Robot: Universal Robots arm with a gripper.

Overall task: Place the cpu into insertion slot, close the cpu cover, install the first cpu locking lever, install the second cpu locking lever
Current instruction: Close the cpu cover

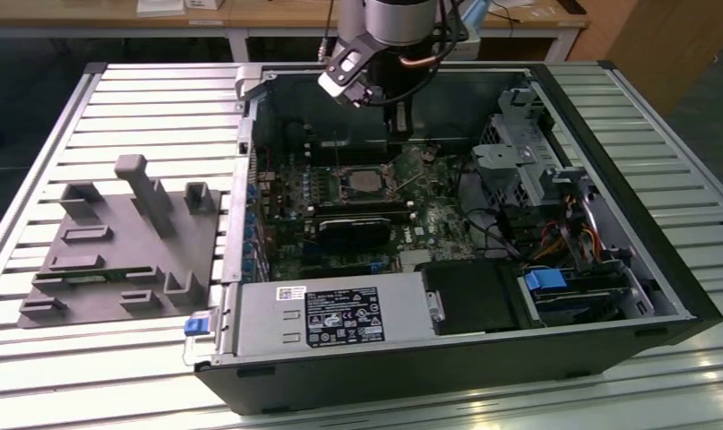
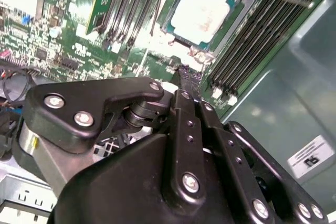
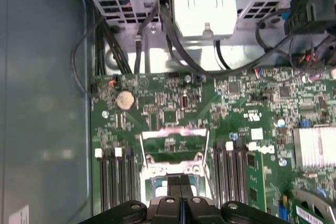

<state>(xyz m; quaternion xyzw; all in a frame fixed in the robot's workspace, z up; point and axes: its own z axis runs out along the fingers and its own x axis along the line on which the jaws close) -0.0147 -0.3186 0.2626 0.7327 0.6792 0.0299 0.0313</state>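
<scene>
A black-and-white printed label (image 1: pixel 344 315) covers the power supply (image 1: pixel 265 324) at six o'clock of the open computer case (image 1: pixel 457 372) in the exterior view, and a white sticker (image 2: pixel 311 157) sits on the case wall; I can't make out the print on either. The arm drops in from twelve o'clock, its gripper (image 1: pixel 397 127) hanging over the board with fingers (image 2: pixel 185 98) pressed together. The cpu (image 2: pixel 202 11) lies in the insertion slot (image 2: pixel 173 29), and the cpu cover (image 3: pixel 175 132) is tipped up.

Soft overhead light fills the open case (image 1: pixel 457 367), its inner back wall shadowed, while glare whitens the cpu (image 2: pixel 202 13).
</scene>
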